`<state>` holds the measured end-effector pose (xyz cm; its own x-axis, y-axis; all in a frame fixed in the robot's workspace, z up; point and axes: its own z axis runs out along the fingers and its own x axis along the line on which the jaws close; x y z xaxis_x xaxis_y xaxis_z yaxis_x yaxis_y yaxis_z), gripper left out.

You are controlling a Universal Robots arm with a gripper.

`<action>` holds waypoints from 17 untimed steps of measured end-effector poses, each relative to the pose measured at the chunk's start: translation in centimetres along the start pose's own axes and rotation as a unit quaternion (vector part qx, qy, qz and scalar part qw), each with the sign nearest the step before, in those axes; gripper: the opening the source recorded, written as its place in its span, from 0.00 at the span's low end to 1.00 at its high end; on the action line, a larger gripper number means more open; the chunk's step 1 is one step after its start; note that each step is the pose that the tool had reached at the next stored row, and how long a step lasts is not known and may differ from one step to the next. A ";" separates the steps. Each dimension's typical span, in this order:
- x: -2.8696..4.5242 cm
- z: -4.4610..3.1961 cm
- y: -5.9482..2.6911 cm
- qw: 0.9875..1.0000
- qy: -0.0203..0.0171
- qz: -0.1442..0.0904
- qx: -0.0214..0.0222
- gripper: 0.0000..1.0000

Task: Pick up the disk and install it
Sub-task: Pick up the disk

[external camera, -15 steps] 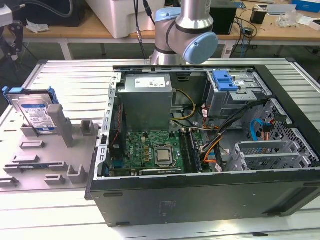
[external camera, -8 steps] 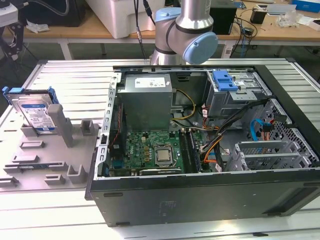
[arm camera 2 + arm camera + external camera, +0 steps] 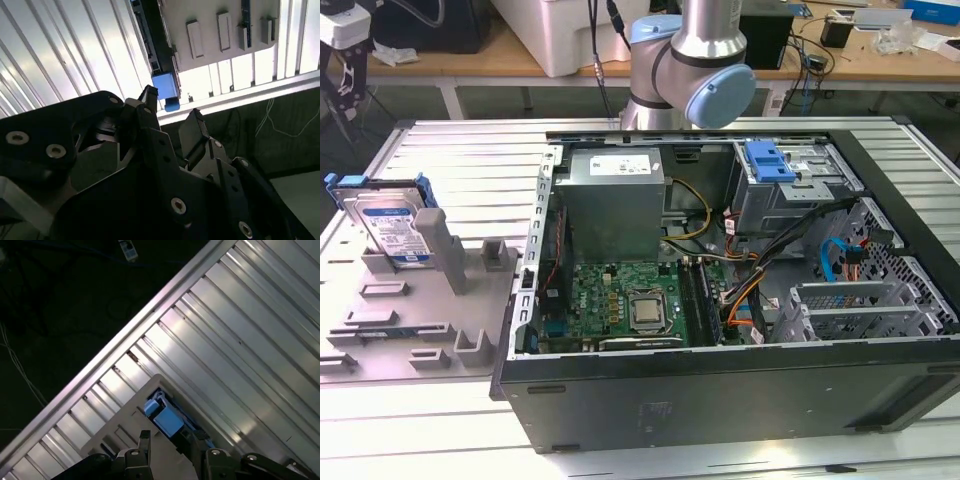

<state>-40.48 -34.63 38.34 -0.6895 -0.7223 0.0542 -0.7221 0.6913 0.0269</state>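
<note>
One disk (image 3: 390, 222) in the exterior view, standing on edge in a grey slotted fixture (image 3: 450, 312) on the slatted desk (image 3: 450, 150), at that view's left. It is well apart from the drive cage (image 3: 798, 195) inside the open computer case (image 3: 720, 400). Blue carrier frame round its edges, white-and-blue label facing the camera. Arm (image 3: 688, 55) cut off by the top edge. White-and-black hardware (image 3: 342, 50) above the disk is half out of frame, too partial to name.

Second wrist view: jaws open, black fingertips (image 3: 148, 95) apart, nothing between them. A blue corner of the disk (image 3: 165, 86) shows beyond the gap; the rest runs edge-on into shadow, hard to make out.

First wrist view: jaws cropped at the frame edge, tips apart, empty. The disk's blue frame (image 3: 167, 421) sits in the fixture (image 3: 125, 429); the metal body is mostly hidden.
</note>
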 end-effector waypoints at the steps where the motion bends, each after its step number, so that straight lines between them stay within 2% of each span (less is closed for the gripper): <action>1: -0.02 0.01 0.01 1.000 0.000 -0.009 0.001 0.45; 3: -0.04 0.05 0.04 1.000 0.001 -0.027 0.002 0.45; 6: -0.22 0.15 0.20 0.997 0.002 -0.072 0.004 0.45; 13: -0.55 0.29 0.50 0.993 0.003 -0.115 0.006 0.45; 16: -0.72 0.35 0.66 0.991 0.004 -0.134 0.007 0.45; 17: -0.77 0.37 0.71 0.990 0.004 -0.143 0.008 0.45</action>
<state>-40.49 -33.59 37.94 -0.4568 -0.8879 0.0542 -0.8883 0.4586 0.0267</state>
